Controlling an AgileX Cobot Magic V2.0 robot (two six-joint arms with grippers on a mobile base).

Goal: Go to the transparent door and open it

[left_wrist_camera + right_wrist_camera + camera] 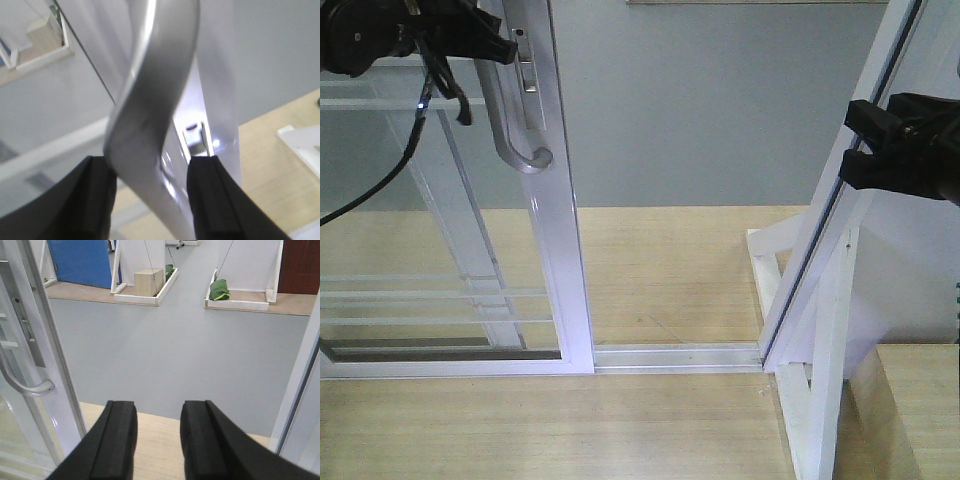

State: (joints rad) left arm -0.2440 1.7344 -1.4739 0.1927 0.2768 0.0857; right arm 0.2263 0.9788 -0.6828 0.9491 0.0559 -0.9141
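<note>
While beside the transparent door [440, 250]: bare frame post [840, 180], floor track [675, 355].

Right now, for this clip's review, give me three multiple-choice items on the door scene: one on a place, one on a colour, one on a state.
1. Where is the left tool?
A. Around the door's curved handle
B. On the floor track
C. At the right frame post

2. What colour is the handle?
A. Black
B. Grey metal
C. Blue

3. What is the state of the transparent door?
A. Fully closed against the right frame
B. Off its track
C. Slid partly open, a gap beside it

Answers:
1 A, the left wrist view shows the handle between the two black fingers.
2 B, it shows silvery grey in both the front and left wrist views.
3 C, the front view shows bare track and grey floor between the door's edge and the right frame.
</note>
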